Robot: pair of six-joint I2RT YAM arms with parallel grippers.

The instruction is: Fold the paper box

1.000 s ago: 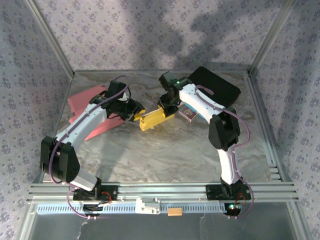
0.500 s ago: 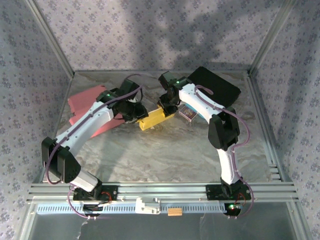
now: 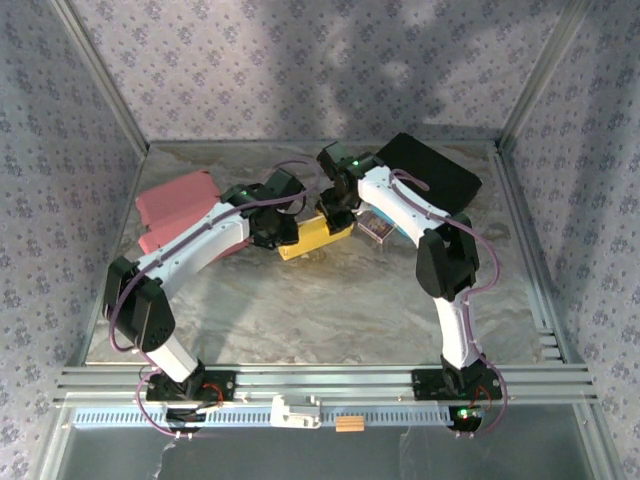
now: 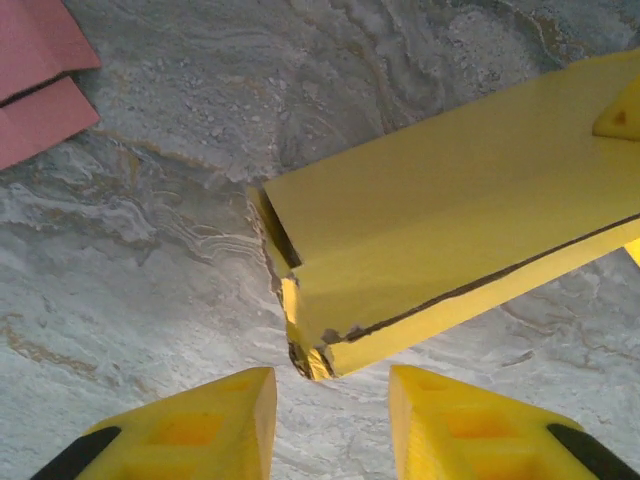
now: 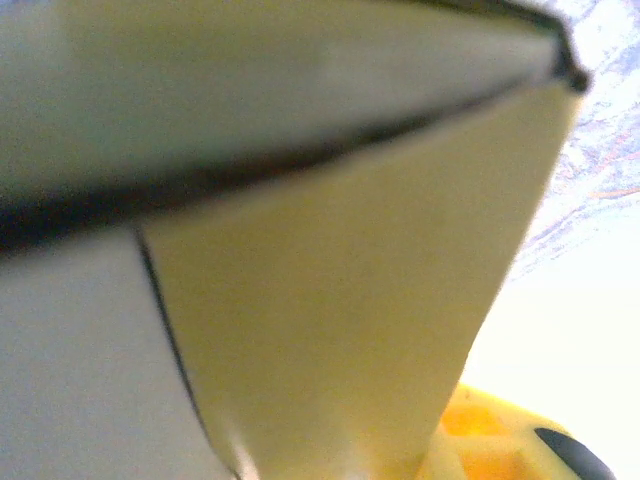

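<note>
Yellow card, light and easily creased I judge: my right pincer point(image 3: 336, 214) clamps the paper box point(image 4: 450, 230) at one end, my left pincer point(image 4: 330, 400) gapes apart, best nipping the near flap edge.

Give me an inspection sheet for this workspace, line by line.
Surface: marbled tabletop, flat.
Job's things: yellow paper box, partly folded, one end not fully closed.
Clutter: pink sheets at left; black panel at far right; small dark box just right of the yellow one.
Grippers: left gripper open, just short of the box's end; right gripper shut on its other end.
Cables: purple cables hang in loops, clear of the box.
Surroundings: patterned fabric walls, aluminium frame.
</note>
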